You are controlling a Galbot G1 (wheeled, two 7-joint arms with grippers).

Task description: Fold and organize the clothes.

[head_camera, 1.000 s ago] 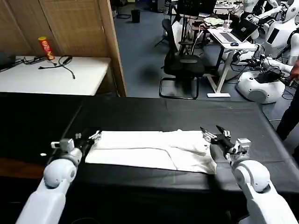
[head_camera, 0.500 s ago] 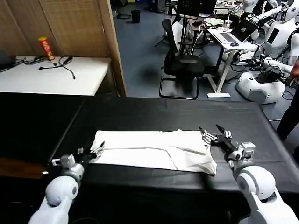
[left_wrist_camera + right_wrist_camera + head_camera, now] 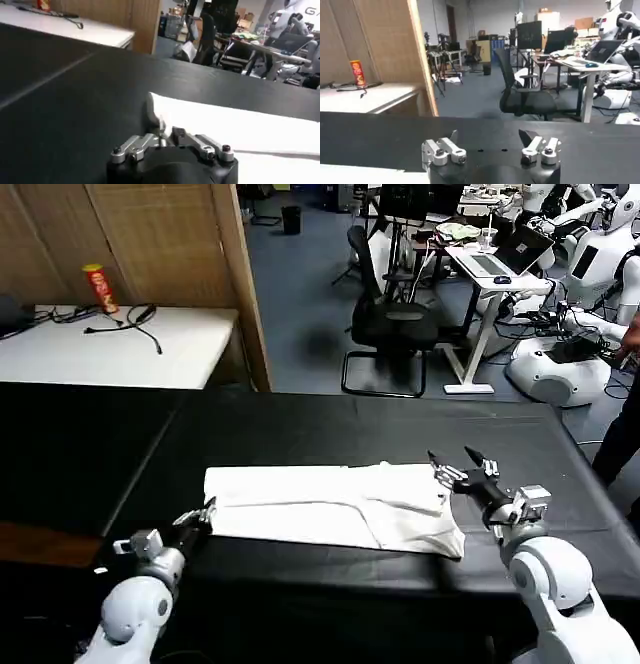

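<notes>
The left arm has moved down toward the bottom of the frame since a second ago, to the cloth's near left corner; the right one has hardly shifted in the head view.

From the head view, the T-shirt (image 3: 325, 504) lies folded into a long white strip across the middle of the black table (image 3: 300, 429), flat, with a rumpled thicker part toward its right end. The left gripper (image 3: 203, 513) sits at the lower left, its tips just at the shirt's near left corner; its fingers look close together, pinching the cloth there. The right gripper (image 3: 452, 462) is at the right of centre, its two dark fingers spread wide above the shirt's right end, empty. In the upper left stands a white side table (image 3: 180, 344) with a black cable (image 3: 135, 319) and a red can (image 3: 99, 287) upright on it. An office chair (image 3: 385, 319) stands on the floor beyond the black table.

From the left wrist view, the shirt (image 3: 235, 125) spreads across the right half of the frame, its pale corner rising right at the left gripper (image 3: 161, 122), whose fingers stand narrow.

From the right wrist view, the right gripper (image 3: 490, 136) shows two fingers well apart with bare black table (image 3: 380, 140) between and beyond them; a sliver of white shirt (image 3: 365, 175) lies in the lower left corner.
</notes>
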